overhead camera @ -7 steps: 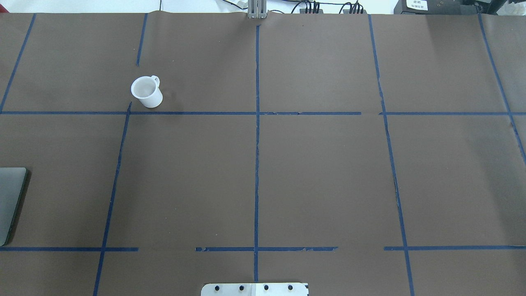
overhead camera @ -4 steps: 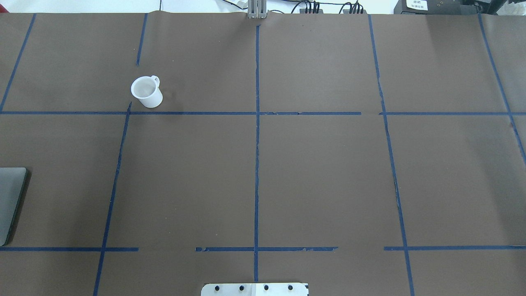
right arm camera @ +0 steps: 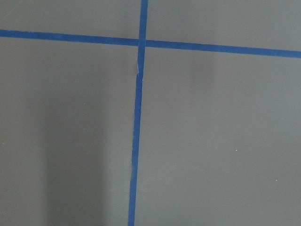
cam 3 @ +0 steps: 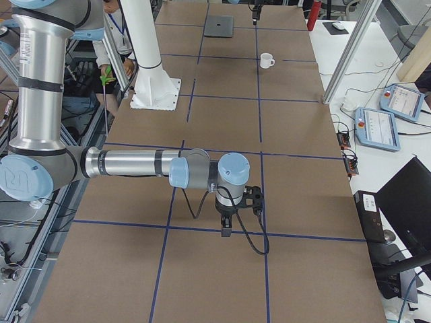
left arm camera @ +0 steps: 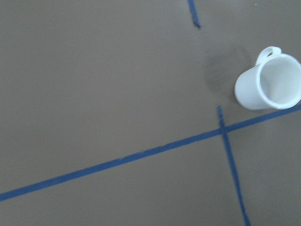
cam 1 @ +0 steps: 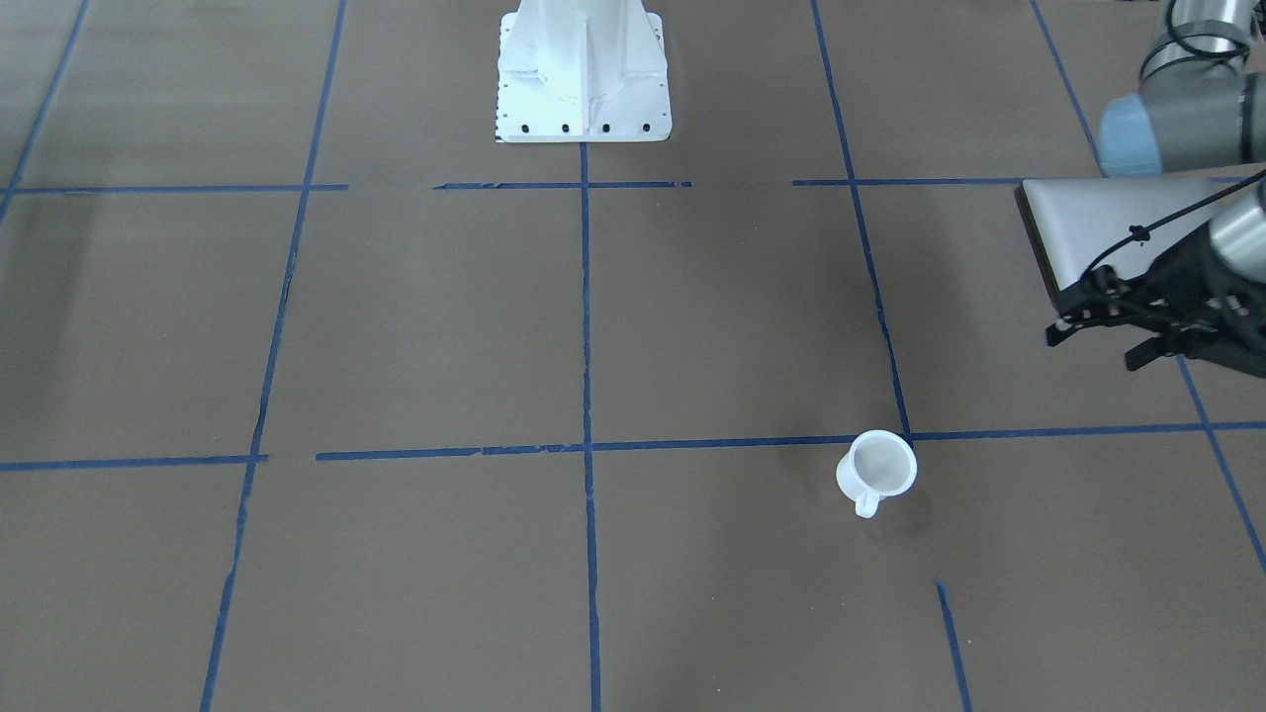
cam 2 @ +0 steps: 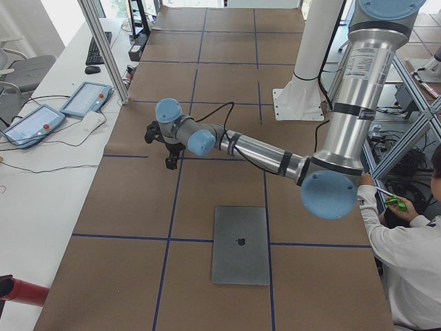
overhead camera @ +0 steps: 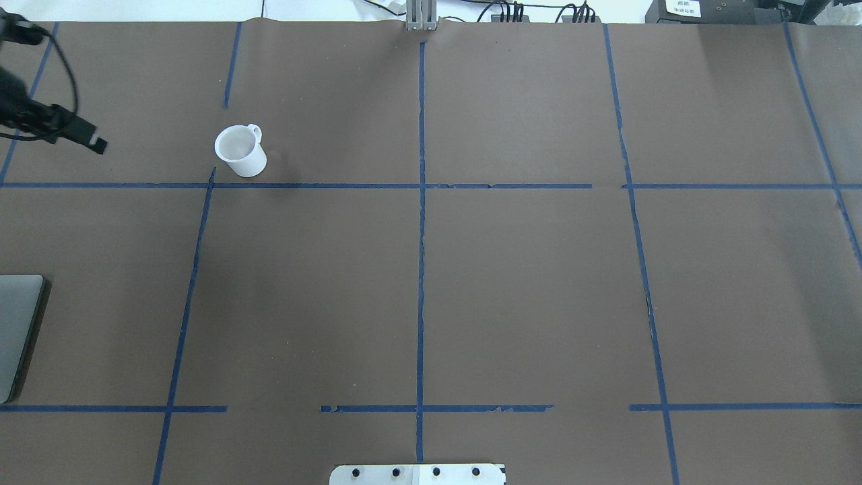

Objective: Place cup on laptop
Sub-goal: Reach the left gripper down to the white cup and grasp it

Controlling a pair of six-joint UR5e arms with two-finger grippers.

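left pincer (cam 1: pixel 1093 349) agape, one white cup (cam 1: pixel 876 467), one grey laptop (cam 1: pixel 1078 213), well apart

The laptop (overhead camera: pixel 17 330) runs off the overhead view's left edge; from the front the left gripper (cam 1: pixel 1094 352) covers part of it. The right gripper (cam 3: pixel 226 232) is open.

We can read no words or numbers with any certainty. The one sign we make out is the small dark apple logo (cam 2: pixel 240 241) at the middle of the lid of the laptop (cam 2: pixel 240 265), in the exterior left view. In the overhead view, at the top right, a white label (overhead camera: pixel 683 7) on a black box (overhead camera: pixel 715 15) carries lines of dark print, too small for us to read.
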